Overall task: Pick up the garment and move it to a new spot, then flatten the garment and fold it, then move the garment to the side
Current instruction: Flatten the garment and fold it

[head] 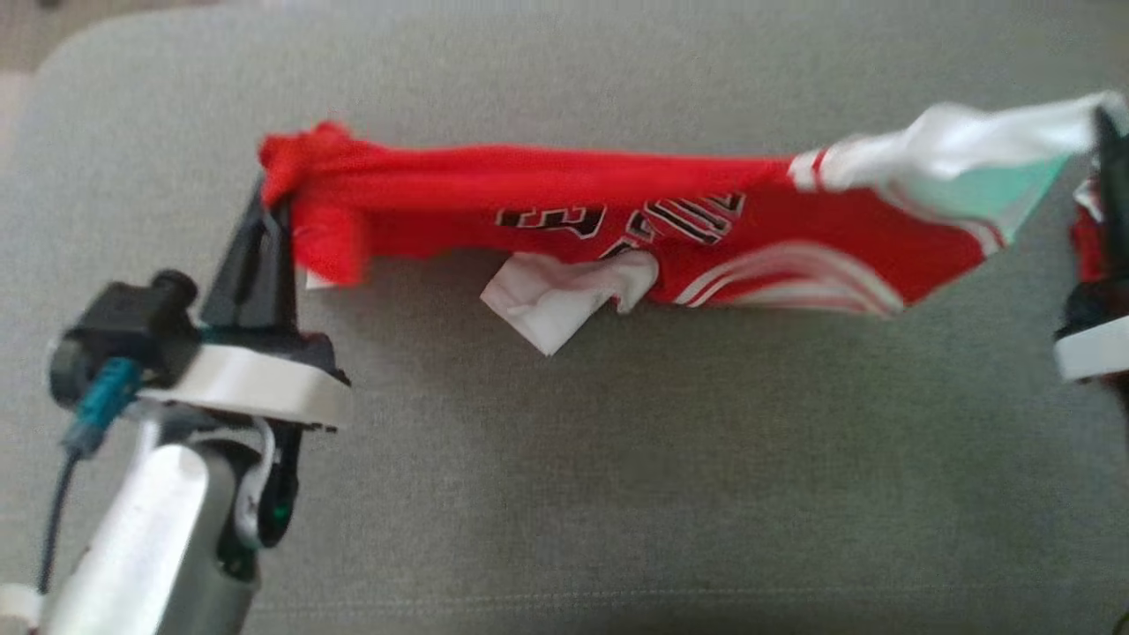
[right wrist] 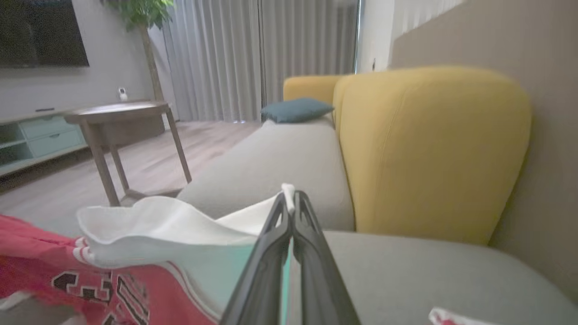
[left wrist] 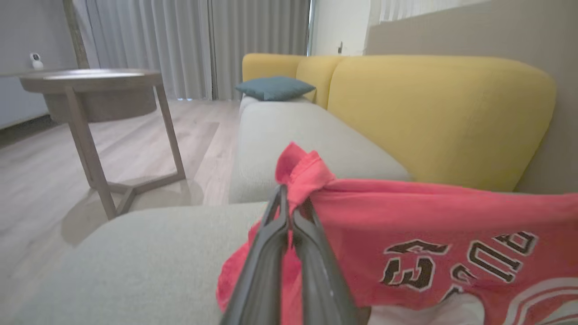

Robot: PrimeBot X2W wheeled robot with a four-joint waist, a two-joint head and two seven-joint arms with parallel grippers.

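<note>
I'm looking down on the grey sofa seat, which takes up most of my head view; the left wrist view puts its yellow backrest on the far side. The garment, a red jersey with black lettering and white trim, is strung across the far half of that seat. Its long axis runs left to right, and the top edge is pulled into a fairly straight line while the body sags toward me. It casts a soft shadow on the cushion, so I judge it lifted clear, though I cannot tell whether the lowest fold touches.

A crumpled white flap dangles under the middle. The right end turns white and pale green.

The left gripper is clenched on the bunched red corner at the left end. The right gripper, at the right border, is pinched tight on the white tip.

Each of the 2 arms has 1 end, so neither is nearer. To my eye, the carry to a new spot depends on moving both together across that left-right line.
</note>
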